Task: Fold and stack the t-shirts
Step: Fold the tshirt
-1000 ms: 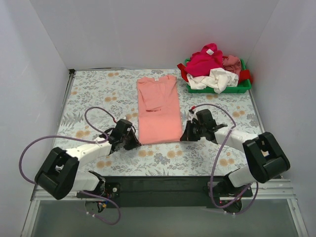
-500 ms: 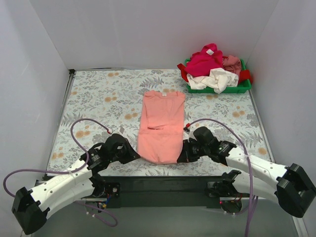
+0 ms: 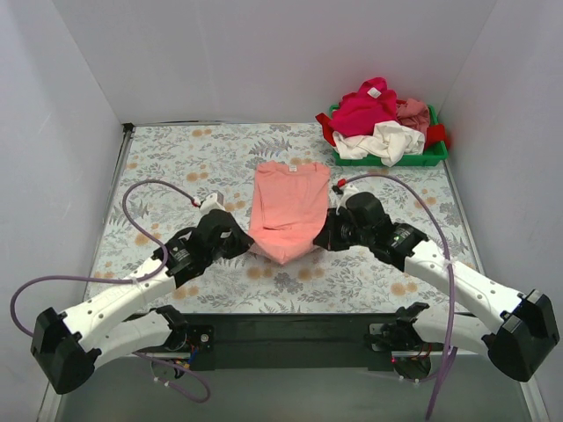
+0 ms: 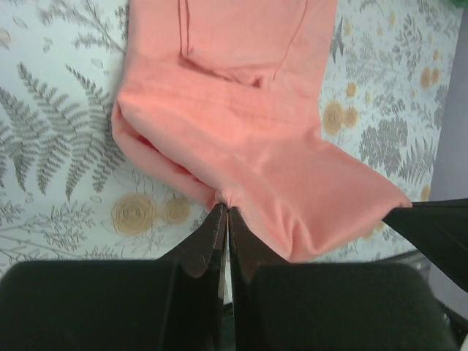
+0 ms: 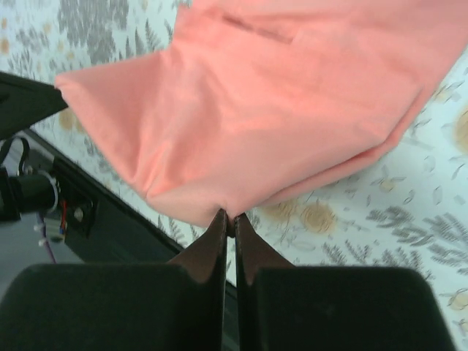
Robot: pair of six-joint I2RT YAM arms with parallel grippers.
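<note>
Both pinching: left end effector [image 4: 225,213] and right end effector [image 5: 229,218] clamped on the soft salmon-pink cloth t-shirt [image 3: 288,207], near edge, over the floral-patterned tabletop [image 3: 176,167].

A salmon-pink t-shirt [image 3: 288,207] lies lengthwise at the centre, folded into a narrow strip, collar toward 12 o'clock, its 6 o'clock end lifted and bunched. Toward 1 o'clock, a magenta t-shirt [image 3: 365,107], a white t-shirt [image 3: 384,141], a red t-shirt [image 3: 327,130] and a dusty pink t-shirt [image 3: 413,112] sit crumpled in one heap.
</note>
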